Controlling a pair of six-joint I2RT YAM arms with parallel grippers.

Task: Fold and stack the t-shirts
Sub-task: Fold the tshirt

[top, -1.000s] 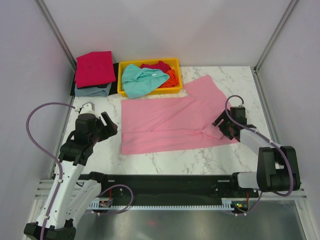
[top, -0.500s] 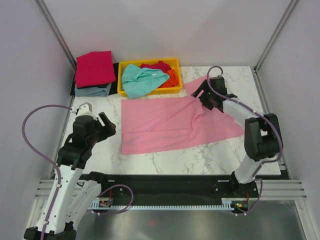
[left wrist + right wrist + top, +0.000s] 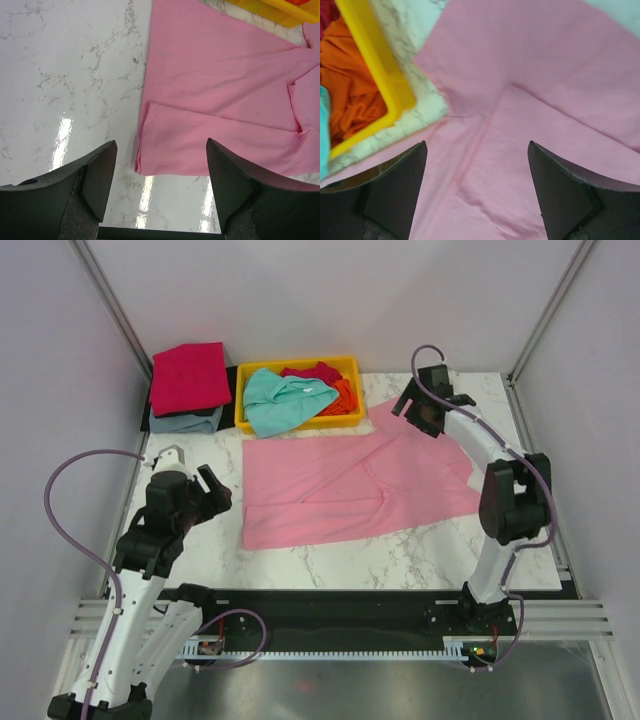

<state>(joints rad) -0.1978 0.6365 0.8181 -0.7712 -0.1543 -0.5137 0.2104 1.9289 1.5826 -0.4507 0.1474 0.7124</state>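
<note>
The light pink t-shirt (image 3: pixel 330 490) lies spread flat on the marble table. My right gripper (image 3: pixel 412 415) hovers open over its far sleeve beside the yellow tray. In the right wrist view only pink cloth (image 3: pixel 545 75) shows between the spread fingers of the right gripper (image 3: pixel 476 150). My left gripper (image 3: pixel 218 490) stands open just left of the shirt's near left corner. In the left wrist view that gripper (image 3: pixel 160 150) is empty, with bare marble between its fingers and the shirt's folded edge (image 3: pixel 215 100) beyond. A folded crimson tee (image 3: pixel 190 375) rests on a grey-blue one (image 3: pixel 185 422) at the far left.
The yellow tray (image 3: pixel 350 365) at the back holds a teal tee (image 3: pixel 280 400), a red one (image 3: pixel 315 372) and an orange one (image 3: pixel 345 395). Its corner (image 3: pixel 375 65) sits close to the right gripper. Grey walls and metal posts enclose the table.
My right arm has swung from the shirt's near right corner across to its far sleeve by the tray, its jaws spreading wider. The left arm has barely shifted.
</note>
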